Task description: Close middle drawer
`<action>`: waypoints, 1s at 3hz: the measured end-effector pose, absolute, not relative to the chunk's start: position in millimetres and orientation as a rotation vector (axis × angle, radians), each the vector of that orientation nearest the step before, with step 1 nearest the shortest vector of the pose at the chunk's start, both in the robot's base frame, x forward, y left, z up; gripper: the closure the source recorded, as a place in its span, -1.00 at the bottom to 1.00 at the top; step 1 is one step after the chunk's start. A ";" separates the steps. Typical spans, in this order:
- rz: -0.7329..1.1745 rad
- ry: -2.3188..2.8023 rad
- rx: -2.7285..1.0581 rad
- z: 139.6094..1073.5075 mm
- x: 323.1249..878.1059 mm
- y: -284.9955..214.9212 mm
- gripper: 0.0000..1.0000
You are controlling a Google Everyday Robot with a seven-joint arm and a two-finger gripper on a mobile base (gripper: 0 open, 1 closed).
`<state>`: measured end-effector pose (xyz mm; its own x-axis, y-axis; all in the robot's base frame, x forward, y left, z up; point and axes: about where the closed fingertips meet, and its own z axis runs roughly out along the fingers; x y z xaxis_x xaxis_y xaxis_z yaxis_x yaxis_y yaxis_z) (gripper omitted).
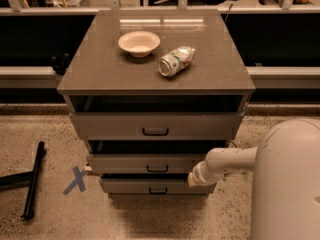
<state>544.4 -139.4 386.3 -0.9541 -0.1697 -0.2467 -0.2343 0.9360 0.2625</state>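
The middle drawer [120, 163] is the second of three grey-brown drawers in the cabinet. Its flat front with a small dark bar handle [157, 169] stands only slightly out from the cabinet, with a narrow dark gap above it. My gripper [191, 180] is at the end of the white arm, against the right part of the drawer fronts, about level with the seam between the middle drawer and the lowest drawer [125, 186]. The uppermost drawer [110, 126] sticks out a little.
A cream bowl [139, 43] and a crushed can [176, 61] on its side lie on the cabinet top. A blue tape X [76, 180] and a black bar [32, 181] lie on the floor at left. My white body [287, 184] fills the lower right.
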 end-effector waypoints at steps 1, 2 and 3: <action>0.418 2.814 -0.154 384.5 590.7 -140.4 1.00; 0.416 2.721 -0.005 392.5 634.5 -144.2 1.00; 0.417 2.719 -0.001 392.7 630.5 -143.1 1.00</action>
<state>630.5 -143.1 392.7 -0.9246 0.0568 -0.3768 -0.0587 0.9558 0.2882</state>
